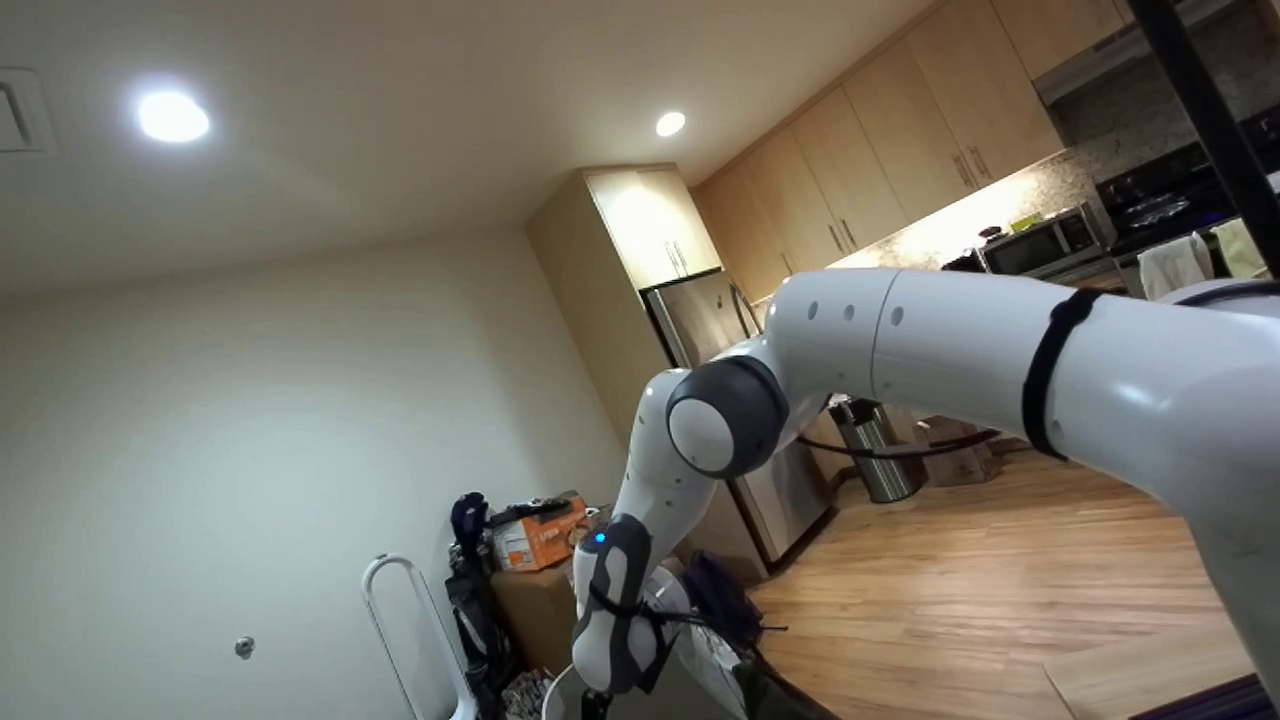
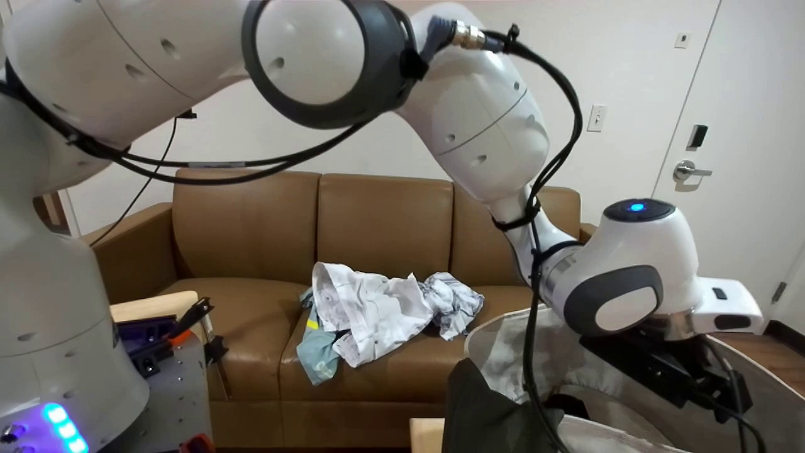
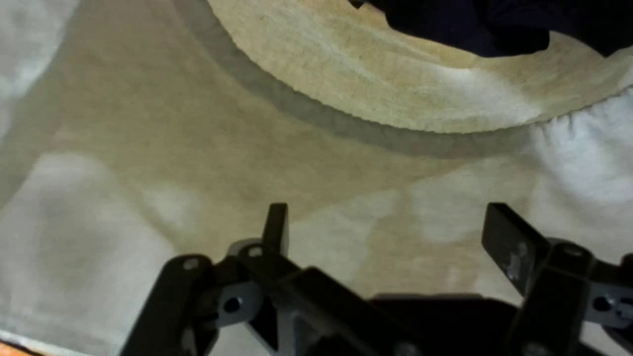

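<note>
Pointing down into a round, pale fabric basket, a black two-fingered gripper fills the lower part of the wrist view. Its fingers are spread wide, and the basket's beige lining shows through the gap. Past the fingertips and well apart from them, a dark navy cloth lies on the basket's round bottom, partly cut off by the picture's top edge. Over the basket, the white wrist is tilted, with a blue light on its cap. From there the white arm slopes steeply up to a bent elbow ringed in dark grey, then arches across toward the base, where a strip of blue lights glows. Black cables are strapped along the arm and sag beneath it in loops. Behind the arm, a brown sofa carries a heap of rumpled clothes, mostly white, one piece grey-green. Behind the sofa stands a white wall with a door. A tilted exterior view shows a steel refrigerator and pale wooden cabinets in the background.
</note>
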Controlling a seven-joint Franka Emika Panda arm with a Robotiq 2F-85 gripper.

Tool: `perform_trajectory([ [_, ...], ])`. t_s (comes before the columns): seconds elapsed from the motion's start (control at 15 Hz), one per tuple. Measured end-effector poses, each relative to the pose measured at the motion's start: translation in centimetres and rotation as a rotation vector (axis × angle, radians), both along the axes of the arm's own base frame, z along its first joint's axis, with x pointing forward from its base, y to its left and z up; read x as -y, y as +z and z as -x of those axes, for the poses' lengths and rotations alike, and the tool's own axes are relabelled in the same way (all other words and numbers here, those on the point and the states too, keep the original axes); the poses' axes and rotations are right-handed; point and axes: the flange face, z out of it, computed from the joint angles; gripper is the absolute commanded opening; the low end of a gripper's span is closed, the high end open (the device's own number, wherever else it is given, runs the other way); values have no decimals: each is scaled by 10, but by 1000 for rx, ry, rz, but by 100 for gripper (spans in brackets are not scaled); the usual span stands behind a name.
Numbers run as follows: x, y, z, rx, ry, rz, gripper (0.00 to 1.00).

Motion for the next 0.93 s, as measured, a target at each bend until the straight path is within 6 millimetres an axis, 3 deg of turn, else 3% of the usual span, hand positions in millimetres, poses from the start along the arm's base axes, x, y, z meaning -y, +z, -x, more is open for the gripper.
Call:
perform_trajectory([
  [0.2, 11, 64, -3, 39, -6, 36, 100],
  [0.33, 7, 104, -11, 90, 27, 68, 100],
  [0.47, -6, 123, -20, 138, 83, 80, 100],
  [0.67, -26, 104, -27, 133, 141, 9, 100],
  [0.93, -28, 31, -9, -3, 137, -130, 100],
])
